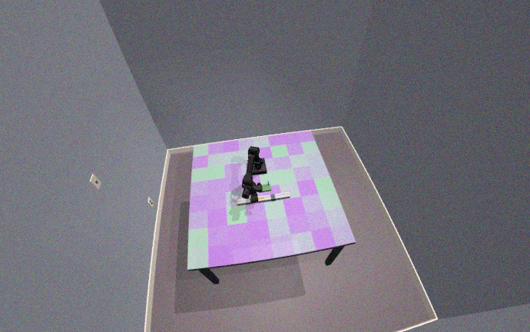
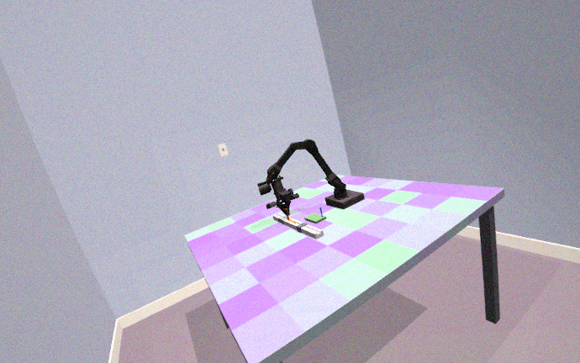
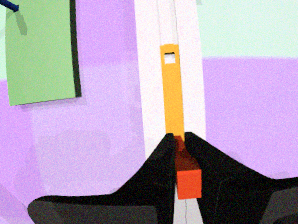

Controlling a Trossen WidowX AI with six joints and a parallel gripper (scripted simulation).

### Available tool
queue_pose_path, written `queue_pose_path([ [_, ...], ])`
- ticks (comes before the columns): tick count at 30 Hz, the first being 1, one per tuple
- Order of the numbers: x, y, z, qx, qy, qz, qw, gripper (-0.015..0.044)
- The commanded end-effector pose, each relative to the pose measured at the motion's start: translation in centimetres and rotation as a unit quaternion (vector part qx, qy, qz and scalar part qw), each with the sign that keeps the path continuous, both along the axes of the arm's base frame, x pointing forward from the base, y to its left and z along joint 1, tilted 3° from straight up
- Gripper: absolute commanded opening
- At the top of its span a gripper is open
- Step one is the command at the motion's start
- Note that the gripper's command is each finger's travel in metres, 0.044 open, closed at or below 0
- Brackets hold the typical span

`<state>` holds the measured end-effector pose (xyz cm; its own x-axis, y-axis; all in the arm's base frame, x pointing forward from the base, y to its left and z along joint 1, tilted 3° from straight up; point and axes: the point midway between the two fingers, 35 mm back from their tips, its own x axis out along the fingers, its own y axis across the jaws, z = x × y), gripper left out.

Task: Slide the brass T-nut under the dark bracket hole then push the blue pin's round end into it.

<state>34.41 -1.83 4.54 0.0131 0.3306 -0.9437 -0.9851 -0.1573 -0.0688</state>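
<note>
In the wrist view, my tool point(image 1: 253, 198) point(image 2: 288, 218) point(image 3: 178, 139) pinches the orange handle point(image 3: 189, 183); I should slide gently, parallel to the rail point(image 1: 282, 195) point(image 2: 314, 232) point(image 3: 150, 75).

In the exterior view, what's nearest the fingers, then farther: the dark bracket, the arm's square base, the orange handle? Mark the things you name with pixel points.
1. Orange handle point(image 2: 287, 211) point(image 3: 189, 184): between the fingers.
2. Dark bracket point(image 1: 273, 197) point(image 2: 302, 227): across the white rail.
3. Square base point(image 1: 260, 170) point(image 2: 355, 199): beyond the green tray.

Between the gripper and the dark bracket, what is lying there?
In the exterior view, the T-nut's brass strip lies along the rail.
</note>
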Motion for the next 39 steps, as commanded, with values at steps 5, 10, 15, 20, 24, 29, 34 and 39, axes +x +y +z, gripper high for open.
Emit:
queue_pose_path([
  [5,-0.3,1.3,0.0,0.004,0.002,-0.002,1.000,-0.0150],
  [10,-0.4,2.1,0.0,0.004,0.002,-0.002,1.000,-0.0150],
  [15,-0.5,2.9,0.0,0.004,0.002,-0.002,1.000,-0.0150],
  [20,-0.6,3.6,0.1,0.005,0.002,-0.002,1.000,-0.0150],
  [24,-0.7,4.3,0.1,0.005,0.002,-0.002,1.000,-0.0150],
  [29,-0.9,5.0,0.1,0.006,0.002,-0.002,1.000,-0.0150],
  [34,-1.0,5.8,0.2,0.006,0.002,-0.002,1.000,-0.0150],
  [39,-1.1,6.6,0.2,0.006,0.002,-0.002,1.000,-0.0150],
])
